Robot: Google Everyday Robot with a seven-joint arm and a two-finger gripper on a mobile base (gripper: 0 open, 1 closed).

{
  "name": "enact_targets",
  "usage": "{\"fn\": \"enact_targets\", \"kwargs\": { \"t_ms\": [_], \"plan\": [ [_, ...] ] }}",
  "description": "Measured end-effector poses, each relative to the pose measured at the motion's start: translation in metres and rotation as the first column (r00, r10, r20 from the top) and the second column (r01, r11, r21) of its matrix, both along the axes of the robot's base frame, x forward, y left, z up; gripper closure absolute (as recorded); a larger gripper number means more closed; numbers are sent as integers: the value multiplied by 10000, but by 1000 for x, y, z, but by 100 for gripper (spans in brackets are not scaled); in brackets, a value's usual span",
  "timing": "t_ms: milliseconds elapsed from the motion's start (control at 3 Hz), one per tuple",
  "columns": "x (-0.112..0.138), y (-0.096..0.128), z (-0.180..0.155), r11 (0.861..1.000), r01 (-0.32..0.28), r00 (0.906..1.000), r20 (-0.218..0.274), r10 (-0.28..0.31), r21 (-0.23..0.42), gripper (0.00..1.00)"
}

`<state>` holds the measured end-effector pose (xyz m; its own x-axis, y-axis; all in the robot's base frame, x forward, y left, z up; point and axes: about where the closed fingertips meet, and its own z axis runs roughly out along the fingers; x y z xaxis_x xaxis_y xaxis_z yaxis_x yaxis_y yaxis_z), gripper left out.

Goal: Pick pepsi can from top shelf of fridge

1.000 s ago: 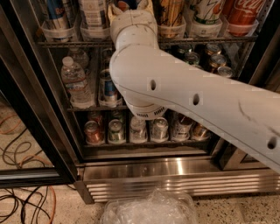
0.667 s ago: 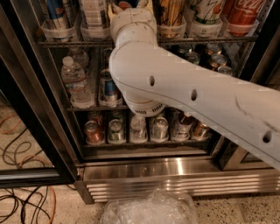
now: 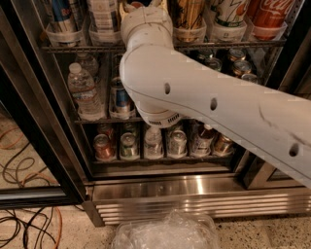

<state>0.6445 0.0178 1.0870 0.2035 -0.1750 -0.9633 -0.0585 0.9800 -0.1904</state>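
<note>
My white arm reaches up from the right into the open fridge. Its wrist ends at the top shelf, a wire rack with clear tray cups holding tall cans. My gripper is at the middle of that shelf, at the top edge of the view, mostly hidden behind the wrist. Only a sliver of the pepsi can is visible; the wrist covers the middle cups. A can banded blue, white and red stands in the left cup.
Tall cans fill the top shelf, among them a red cola can. Water bottles and short cans stand on the middle rack, more cans on the bottom rack. Cables lie on the floor at left. Crumpled clear plastic lies below.
The arm's wrist has moved slightly up and further onto the top shelf. Nothing else in the fridge has moved.
</note>
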Motion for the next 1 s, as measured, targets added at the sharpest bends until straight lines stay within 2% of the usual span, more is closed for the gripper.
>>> {"fn": "enact_targets", "kwargs": {
  "t_ms": [333, 667, 1000],
  "plan": [
    [-6, 0, 8, 10000, -33, 9998, 182, 33, 11, 100],
    [-24, 1, 22, 9995, -299, 9985, 452, 294, 96, 100],
    [-48, 9, 37, 9950, -971, 9939, 547, 957, 223, 100]
  ]
}}
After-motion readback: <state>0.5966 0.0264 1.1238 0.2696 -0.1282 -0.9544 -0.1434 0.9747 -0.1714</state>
